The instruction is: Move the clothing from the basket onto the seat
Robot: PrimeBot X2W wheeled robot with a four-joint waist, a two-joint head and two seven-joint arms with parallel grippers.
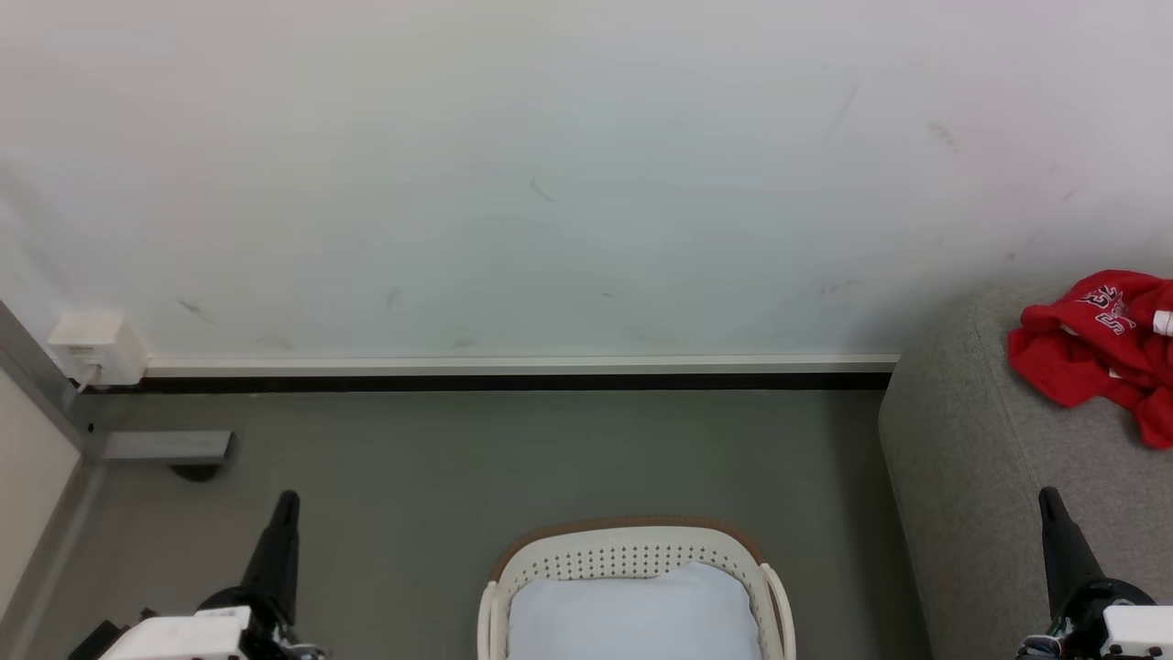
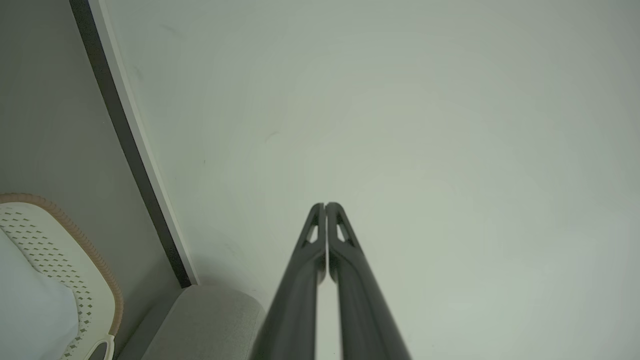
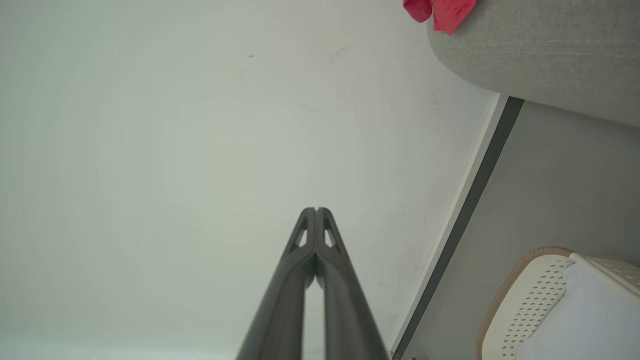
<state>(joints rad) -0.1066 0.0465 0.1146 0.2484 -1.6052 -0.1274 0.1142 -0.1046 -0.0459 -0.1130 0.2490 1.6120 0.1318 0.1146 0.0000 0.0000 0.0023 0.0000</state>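
Observation:
Red clothing (image 1: 1100, 353) with white lettering lies crumpled on the grey seat (image 1: 971, 477) at the right; a red corner (image 3: 440, 12) of it shows on the seat (image 3: 540, 55) in the right wrist view. The cream basket (image 1: 632, 555) with a brown rim stands on the floor at bottom centre, holding a pale blue-white pad (image 1: 637, 614). My left gripper (image 1: 287, 502) is shut at lower left, left of the basket, fingertips together (image 2: 325, 205) and holding nothing. My right gripper (image 1: 1047, 500) is shut at lower right over the seat's front, tips closed (image 3: 316, 210) and holding nothing.
A white wall (image 1: 550, 183) with a pale skirting strip (image 1: 513, 365) runs behind the grey floor (image 1: 458, 458). A white socket box (image 1: 96, 348) and a grey bracket (image 1: 165, 447) sit at the far left. The basket (image 2: 60, 250) and seat corner (image 2: 210, 320) appear in the left wrist view, the basket (image 3: 540, 300) in the right.

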